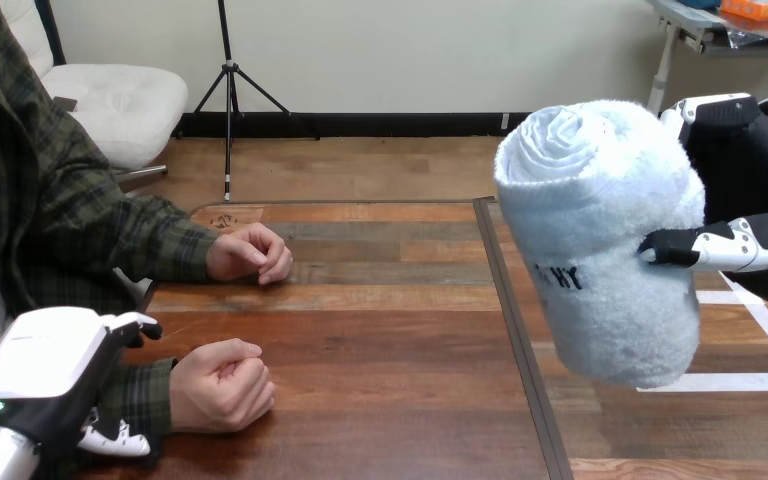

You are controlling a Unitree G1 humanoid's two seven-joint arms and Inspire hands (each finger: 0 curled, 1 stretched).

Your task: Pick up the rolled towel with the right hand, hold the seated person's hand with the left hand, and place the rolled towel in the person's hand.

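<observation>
Though the right hand (750,190) clasps the rolled towel (600,240) at three o'clock, the left hand (45,370) shows no clear grip at eight, the person's hand (222,385) unfilled.

Right hand (748,165) partly behind towel (600,250), cut by edge.

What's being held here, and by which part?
The right hand grips the rolled towel around its middle. The left hand is at the person's wrist; hold unclear.
</observation>
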